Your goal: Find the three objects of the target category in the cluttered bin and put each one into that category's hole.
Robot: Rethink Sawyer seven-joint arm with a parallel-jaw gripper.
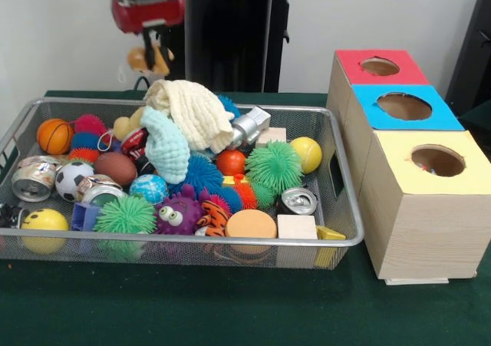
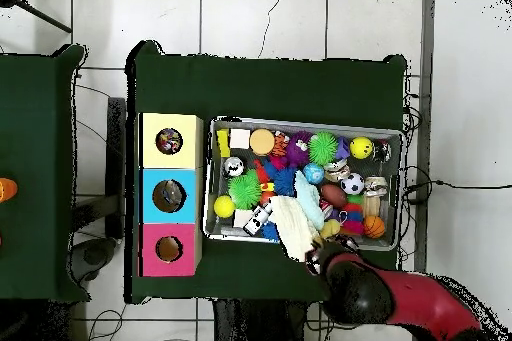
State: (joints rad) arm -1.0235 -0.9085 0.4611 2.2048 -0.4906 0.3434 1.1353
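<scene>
While lifted above the far left of the wire bin (image 1: 337, 242), gripper (image 1: 153, 54) hangs clear of the clutter, fingers (image 1: 162, 43) closed on a small yellow-orange toy (image 1: 140, 58) that looks like a soft animal figure; exact kind too small to tell. Seen from overhead, sits just past the bin's edge, close to the heaped cream cloth (image 2: 291, 225).

Judged roughly midway through one delivery: piece picked, not yet dropped. Three-hole box (image 1: 414, 231) stands just right of the bin, red top (image 1: 353, 64) farthest, blue (image 1: 376, 116) in the middle, yellow (image 1: 399, 173) nearest. Something dark and mottled visible inside the yellow hole (image 2: 169, 141) from above, so possibly one item already in; cannot confirm. Red hole looks empty; something greyish shows inside the blue one.

Left to do, as judged: carry the held toy across to its hole, release, then dig for more. Bin still crowded with spiky balls (image 1: 274, 166), sports balls (image 1: 55, 135), crushed cans (image 1: 34, 179), wooden blocks (image 1: 296, 227) and cloths, so remaining targets likely part buried.
</scene>
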